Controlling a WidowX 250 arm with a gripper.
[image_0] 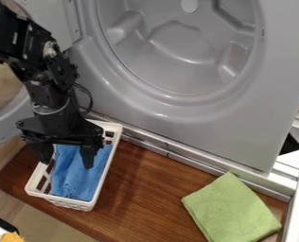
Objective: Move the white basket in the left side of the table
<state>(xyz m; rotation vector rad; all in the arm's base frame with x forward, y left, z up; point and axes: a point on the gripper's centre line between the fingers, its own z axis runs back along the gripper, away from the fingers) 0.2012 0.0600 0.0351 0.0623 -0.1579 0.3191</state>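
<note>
The white basket (pixel 66 202) stands on the left side of the wooden table (pixel 142 189), a blue cloth (pixel 79 182) inside it. The gripper (pixel 65 158) hangs over the basket, jaws apart. A folded green cloth (pixel 231 210) lies on the right side of the table.

Gripper (pixel 66 163) seemingly straight down, fingers (pixel 87 157) apart

green cloth (pixel 231 210), lower right | blue cloth (pixel 79 182), left | grey drum (pixel 177 49), top
</note>
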